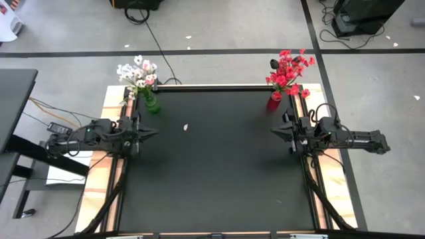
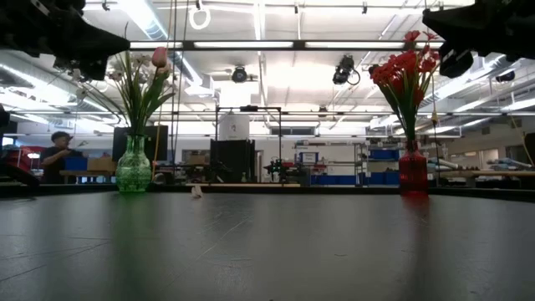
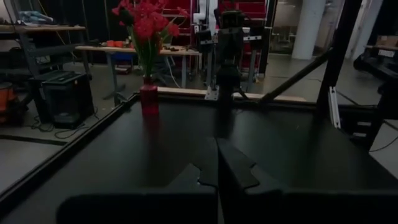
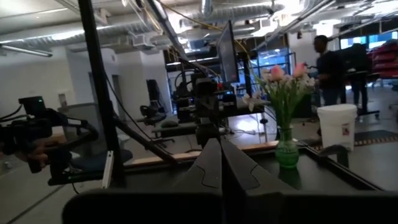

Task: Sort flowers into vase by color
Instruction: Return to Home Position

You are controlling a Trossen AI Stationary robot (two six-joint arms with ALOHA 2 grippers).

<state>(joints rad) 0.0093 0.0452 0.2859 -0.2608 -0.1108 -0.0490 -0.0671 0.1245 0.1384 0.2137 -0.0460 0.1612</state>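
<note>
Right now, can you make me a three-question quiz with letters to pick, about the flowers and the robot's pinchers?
1. Where does the round-bellied green glass vase stand on the black table mat?
A in the middle
B at a corner on the left arm's side
C touching the other vase

2. What colour are the blooms in the slim red vase?
A white
B yellow
C red

3. The left gripper and right gripper are:
A shut and empty
B wide open
C shut on a stem

Answers:
1 B, the high view shows it at that corner.
2 C, the whole bunch is red.
3 A, each wrist view shows the fingers pressed together with nothing between them.
</note>
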